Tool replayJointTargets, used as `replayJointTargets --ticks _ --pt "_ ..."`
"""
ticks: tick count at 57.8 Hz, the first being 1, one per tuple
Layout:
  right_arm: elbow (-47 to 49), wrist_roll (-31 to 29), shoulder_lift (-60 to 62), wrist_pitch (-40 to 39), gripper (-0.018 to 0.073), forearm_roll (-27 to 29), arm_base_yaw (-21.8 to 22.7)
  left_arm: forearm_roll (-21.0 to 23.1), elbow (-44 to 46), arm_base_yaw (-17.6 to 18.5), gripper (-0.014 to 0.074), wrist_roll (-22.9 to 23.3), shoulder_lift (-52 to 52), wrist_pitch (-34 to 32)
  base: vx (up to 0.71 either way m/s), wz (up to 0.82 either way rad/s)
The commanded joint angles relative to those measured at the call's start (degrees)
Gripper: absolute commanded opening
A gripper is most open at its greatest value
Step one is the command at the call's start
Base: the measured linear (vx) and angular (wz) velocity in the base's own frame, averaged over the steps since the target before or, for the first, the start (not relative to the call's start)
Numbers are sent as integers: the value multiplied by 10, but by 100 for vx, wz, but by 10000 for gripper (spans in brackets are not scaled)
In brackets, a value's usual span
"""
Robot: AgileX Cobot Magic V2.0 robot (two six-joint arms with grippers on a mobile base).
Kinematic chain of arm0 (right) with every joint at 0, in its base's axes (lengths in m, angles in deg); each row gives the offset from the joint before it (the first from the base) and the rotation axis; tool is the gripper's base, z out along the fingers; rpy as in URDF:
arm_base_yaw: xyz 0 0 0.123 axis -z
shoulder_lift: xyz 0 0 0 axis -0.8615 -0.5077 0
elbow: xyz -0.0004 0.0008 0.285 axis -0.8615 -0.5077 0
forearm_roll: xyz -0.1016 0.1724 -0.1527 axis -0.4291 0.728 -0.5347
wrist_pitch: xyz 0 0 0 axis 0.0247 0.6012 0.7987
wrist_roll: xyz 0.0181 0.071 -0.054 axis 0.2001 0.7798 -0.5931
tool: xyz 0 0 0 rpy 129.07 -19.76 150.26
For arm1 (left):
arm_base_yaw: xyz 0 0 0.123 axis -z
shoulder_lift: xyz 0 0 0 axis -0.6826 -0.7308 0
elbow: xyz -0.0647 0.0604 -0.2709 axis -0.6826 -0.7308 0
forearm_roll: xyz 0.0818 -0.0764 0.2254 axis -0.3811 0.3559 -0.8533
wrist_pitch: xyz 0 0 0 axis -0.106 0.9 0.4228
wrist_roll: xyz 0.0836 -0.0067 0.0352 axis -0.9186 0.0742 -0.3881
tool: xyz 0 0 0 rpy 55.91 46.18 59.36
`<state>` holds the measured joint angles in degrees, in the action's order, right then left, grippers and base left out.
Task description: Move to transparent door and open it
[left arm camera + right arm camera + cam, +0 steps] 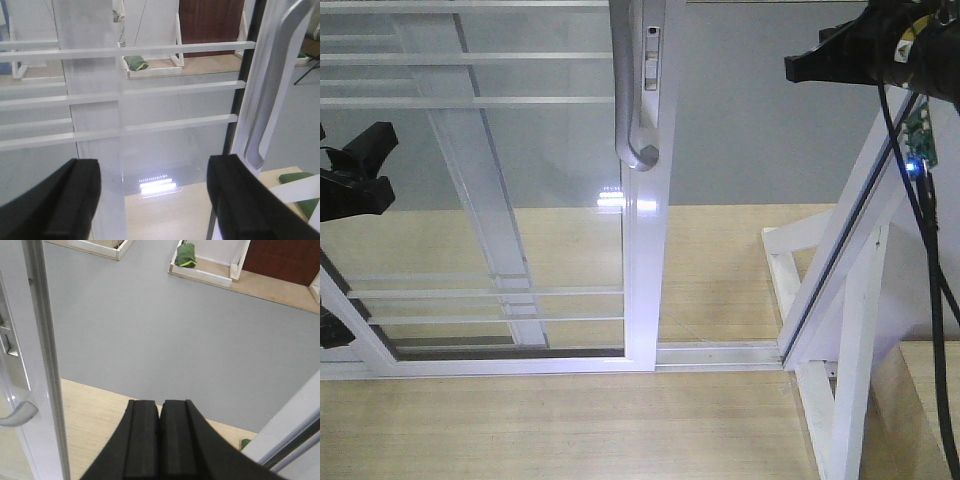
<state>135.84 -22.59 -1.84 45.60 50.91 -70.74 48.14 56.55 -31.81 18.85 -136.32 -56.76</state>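
The glass door [645, 280] stands upright at left-centre in the front view, running top to bottom. Its grey handle [625, 90] and lock plate [653, 60] sit on its right edge. Another glass panel [470, 170] sits behind it. A slanted post [850, 230] stands off to the right, with a gap of grey floor [760, 120] in between and wooden floor [520, 420] nearer. The door's top and the handle's upper end are cut off. The left claw [155, 200] is spread wide facing the glass. The right claw [160, 415] is pressed together, pinching nothing.
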Motion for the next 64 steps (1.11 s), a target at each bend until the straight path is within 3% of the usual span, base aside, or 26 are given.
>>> replayJointTargets --ticks 1,6,10,21,30,45,56,64 --pt "-31 -11 67 -57 -8 -9 3 -10 22 3 566 17 -18 -72 0 0" --pt "-103 -11 115 -70 -8 -10 3 -20 22 3 566 24 -49 -96 0 0" --pt "-159 -15 154 -70 -8 -11 3 -55 22 3 566 40 -78 -143 0 0" --pt "-259 -44 214 -93 -6 -13 3 -155 41 3 566 145 -170 -272 0 0" --pt "-277 -43 225 -93 -5 -13 3 -219 124 3 566 203 -264 -274 0 0" --pt "-277 -43 225 -98 -5 -13 3 -236 268 6 566 244 -375 -268 0 0" --pt "-277 -45 225 -98 -5 -13 3 -293 341 30 566 262 -422 -245 0 0" --pt "-277 -50 225 -102 -5 -13 3 -293 382 43 566 273 -452 -217 0 0"
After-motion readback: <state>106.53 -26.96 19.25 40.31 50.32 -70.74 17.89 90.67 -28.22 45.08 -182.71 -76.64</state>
